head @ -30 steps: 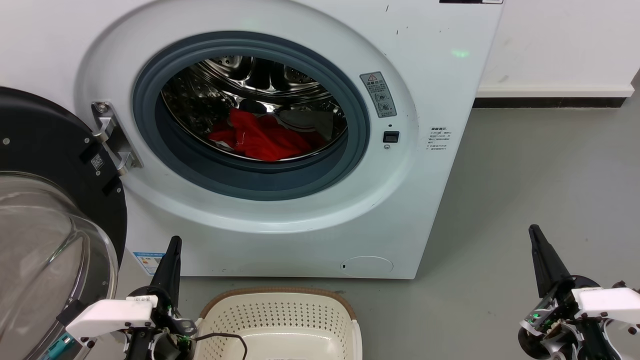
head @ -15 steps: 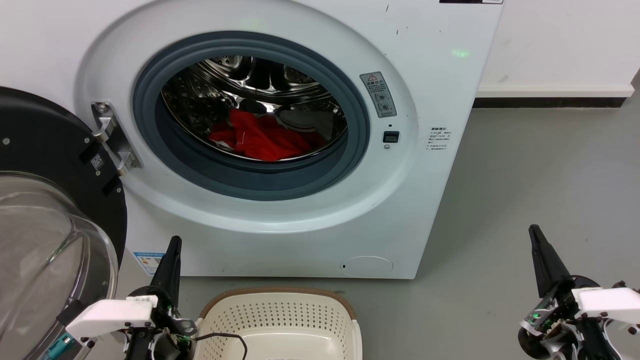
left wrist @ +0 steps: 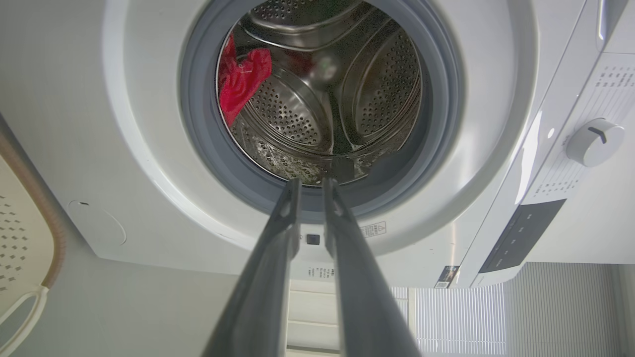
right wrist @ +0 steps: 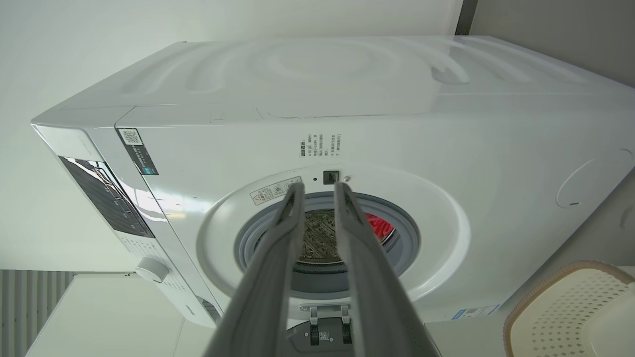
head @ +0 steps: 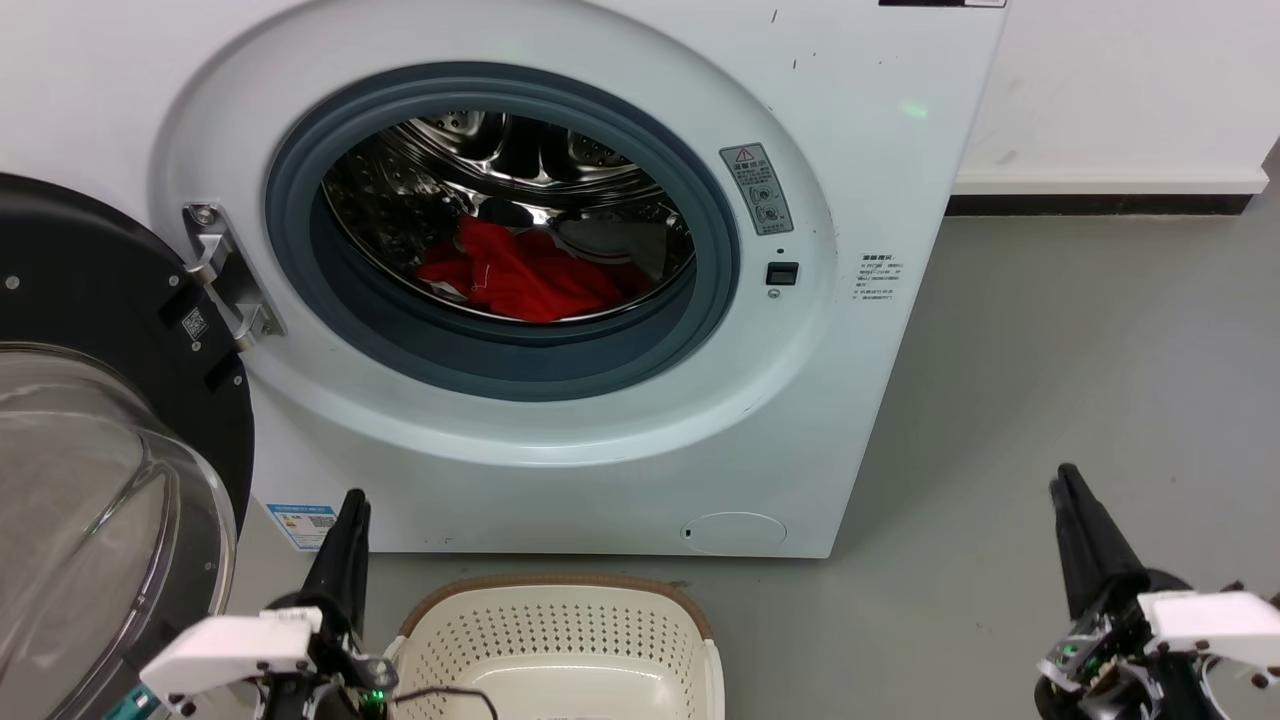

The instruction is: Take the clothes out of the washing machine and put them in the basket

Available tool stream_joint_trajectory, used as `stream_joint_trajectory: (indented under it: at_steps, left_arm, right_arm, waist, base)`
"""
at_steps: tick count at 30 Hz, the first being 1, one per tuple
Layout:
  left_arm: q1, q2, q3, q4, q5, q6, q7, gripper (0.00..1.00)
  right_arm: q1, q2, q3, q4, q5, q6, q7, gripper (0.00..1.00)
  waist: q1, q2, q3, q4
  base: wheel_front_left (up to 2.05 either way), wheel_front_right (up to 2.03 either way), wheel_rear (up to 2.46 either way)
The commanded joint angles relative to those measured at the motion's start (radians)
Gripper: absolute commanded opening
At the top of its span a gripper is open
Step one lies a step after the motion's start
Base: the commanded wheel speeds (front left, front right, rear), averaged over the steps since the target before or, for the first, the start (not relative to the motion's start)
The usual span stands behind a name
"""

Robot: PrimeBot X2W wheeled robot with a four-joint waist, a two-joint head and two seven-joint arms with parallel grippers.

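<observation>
The red clothes (head: pixel 520 275) lie in a heap at the bottom of the steel drum of the white washing machine (head: pixel 850 150), whose porthole stands open. They also show in the left wrist view, clothes (left wrist: pixel 240 82), and as a red patch in the right wrist view, clothes (right wrist: pixel 379 225). The cream basket (head: pixel 560 582) stands on the floor in front of the machine, with nothing in the part I see. My left gripper (head: pixel 354 497) hangs low beside the basket's left side, fingers slightly parted and holding nothing. My right gripper (head: pixel 1062 475) is over the floor to the right, also slightly parted.
The black-framed glass door (head: pixel 90 400) is swung open at the left, close to my left arm. Grey floor (head: pixel 1050 350) stretches to the machine's right, up to a white wall with a dark skirting. A control panel and knob (left wrist: pixel 594 141) sit on the machine's front.
Both arms have shifted a little lower in the head view. Each gripper's fingers, pressed into one point before, now show a narrow gap at the tips.
</observation>
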Motion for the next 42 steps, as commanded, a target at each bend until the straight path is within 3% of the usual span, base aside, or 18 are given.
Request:
stream_joint_trajectory:
  at_steps: [1,14,21,42]
  left_arm:
    - [-0.003,0.0,-0.005,-0.004,0.003,0.0,-0.005,1.0]
    - [-0.018,0.001,-0.061,-0.023,0.05,0.0,-0.067,1.0]
    - [-0.023,0.001,-0.071,-0.054,0.156,0.0,-0.098,1.0]
    - [-0.047,0.001,-0.107,-0.124,0.576,0.001,-0.179,1.0]
  right_arm:
    - [-0.001,0.0,0.002,-0.006,-0.001,0.0,-0.006,1.0]
    - [0.022,0.0,0.02,-0.054,-0.035,0.0,-0.067,1.0]
    - [0.033,0.0,0.021,-0.079,-0.112,0.0,-0.098,1.0]
    - [0.051,0.001,0.031,-0.171,-0.666,0.0,-0.179,1.0]
  waist:
    - [0.0,0.0,0.0,0.0]
    - [0.0,0.0,0.0,0.001]
    - [0.0,0.0,0.001,0.003]
    - [0.0,0.0,0.01,0.004]
  base:
    - [0.0,0.0,0.0]
    - [0.0,0.0,0.0]
    - [0.0,0.0,0.0]
    - [0.0,0.0,0.0]
